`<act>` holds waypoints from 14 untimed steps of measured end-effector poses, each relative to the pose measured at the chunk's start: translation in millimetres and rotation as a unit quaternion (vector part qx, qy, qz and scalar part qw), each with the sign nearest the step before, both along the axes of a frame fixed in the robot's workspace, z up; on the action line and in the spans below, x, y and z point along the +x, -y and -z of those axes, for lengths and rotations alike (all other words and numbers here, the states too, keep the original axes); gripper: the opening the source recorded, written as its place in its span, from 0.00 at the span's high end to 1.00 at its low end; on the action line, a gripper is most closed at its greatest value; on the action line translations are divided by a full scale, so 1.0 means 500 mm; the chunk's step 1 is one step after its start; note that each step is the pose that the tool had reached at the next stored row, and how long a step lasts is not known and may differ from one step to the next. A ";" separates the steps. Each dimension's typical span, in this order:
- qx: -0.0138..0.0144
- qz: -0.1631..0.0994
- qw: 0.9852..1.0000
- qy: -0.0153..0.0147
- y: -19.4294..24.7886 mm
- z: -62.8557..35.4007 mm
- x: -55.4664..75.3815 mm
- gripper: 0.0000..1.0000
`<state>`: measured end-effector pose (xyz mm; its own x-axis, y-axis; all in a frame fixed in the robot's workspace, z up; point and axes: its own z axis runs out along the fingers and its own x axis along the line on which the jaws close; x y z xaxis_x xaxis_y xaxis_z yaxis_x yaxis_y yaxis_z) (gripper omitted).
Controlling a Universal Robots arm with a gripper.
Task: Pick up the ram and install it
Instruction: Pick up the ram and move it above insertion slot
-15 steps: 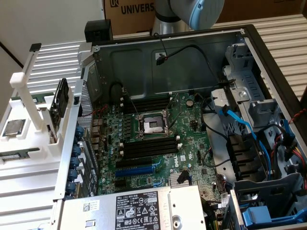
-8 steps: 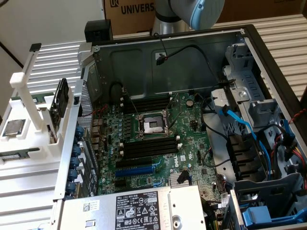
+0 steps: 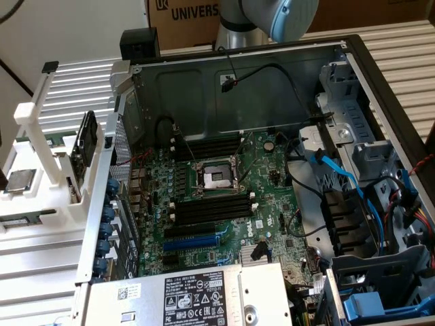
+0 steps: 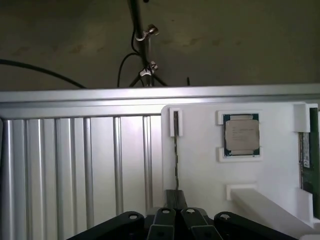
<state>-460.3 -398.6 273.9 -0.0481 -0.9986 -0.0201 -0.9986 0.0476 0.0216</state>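
The ram [image 3: 85,145] stands on its long edge in a white holder [image 3: 41,136] to the exterior view's left of the open computer case. In the wrist view the ram [image 4: 175,150] is a thin dark line seen edge-on. My gripper [image 4: 175,200] is shut, with nothing visibly held. Its black fingertips [image 4: 165,217] line up with the near end of the stick, and I cannot tell whether they touch it. The black memory slots [image 3: 211,207] lie on the green motherboard [image 3: 272,224] beside the processor socket [image 3: 216,178]. Part of the arm [image 3: 272,17] shows above the case.
A square silver processor chip [image 4: 241,136] sits in the white holder beside the ram. Another green board with a white sticker [image 4: 306,155] stands upright at the holder's edge. Blue and black cables [image 3: 340,176], drive bays and the power supply [image 3: 197,299] crowd the case. Ribbed aluminium table [image 4: 75,165] surrounds the holder.
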 end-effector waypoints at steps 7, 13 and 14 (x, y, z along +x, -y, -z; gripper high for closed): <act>0.000 0.000 1.000 0.000 0.0076 0.033 0.005 0.89; 0.000 0.000 1.000 0.000 0.0075 0.055 0.006 0.89; 0.000 0.000 1.000 0.000 0.0069 0.058 0.006 0.89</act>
<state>-457.2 -402.1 244.7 -0.0479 -0.9986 -0.0202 -0.9986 0.0475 0.0217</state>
